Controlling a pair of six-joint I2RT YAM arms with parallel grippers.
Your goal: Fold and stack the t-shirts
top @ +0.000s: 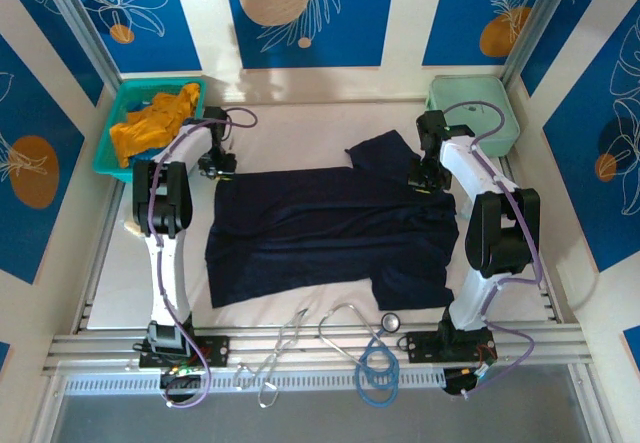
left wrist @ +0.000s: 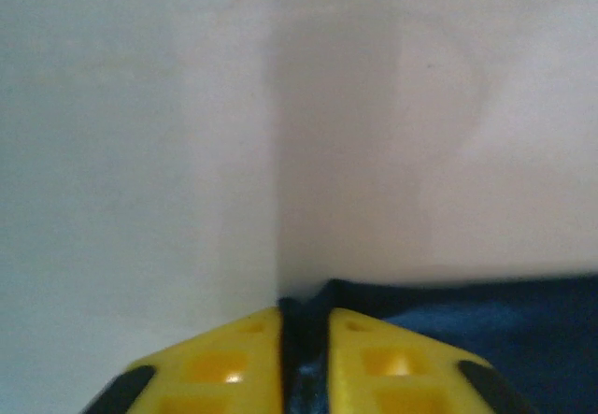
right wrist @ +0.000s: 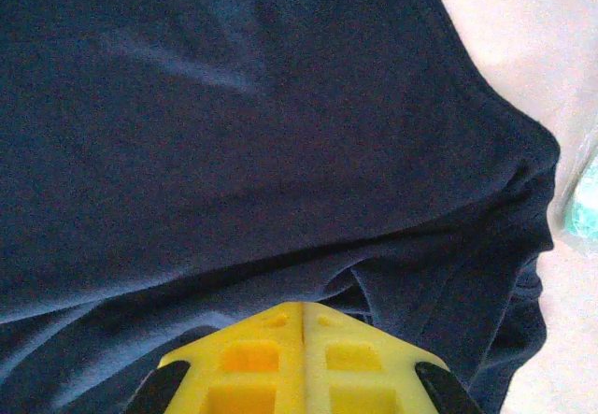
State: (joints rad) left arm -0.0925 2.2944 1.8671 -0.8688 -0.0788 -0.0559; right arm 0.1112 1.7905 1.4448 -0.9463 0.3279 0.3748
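A large dark navy t-shirt (top: 330, 228) lies spread flat across the middle of the table, with one sleeve pointing to the back. At its back left corner my left gripper (top: 218, 166) is down on the cloth. In the left wrist view the yellow fingers (left wrist: 234, 358) of that gripper (left wrist: 304, 313) pinch a strip of navy cloth (left wrist: 505, 339). My right gripper (top: 422, 181) is raised over the shirt's back right part, beside the sleeve. Its fingers (right wrist: 302, 306) press together, and folds of the navy cloth (right wrist: 234, 106) gather below their tips. A mustard-orange t-shirt (top: 155, 123) lies crumpled in the basket.
The teal basket (top: 105, 158) stands at the back left corner and a mint-green case (top: 480, 113) at the back right, its edge near the shirt (right wrist: 584, 213). Blue and silver stethoscope-like loops (top: 375, 363) lie along the front rail. Bare white table (left wrist: 140, 152) lies left of the shirt.
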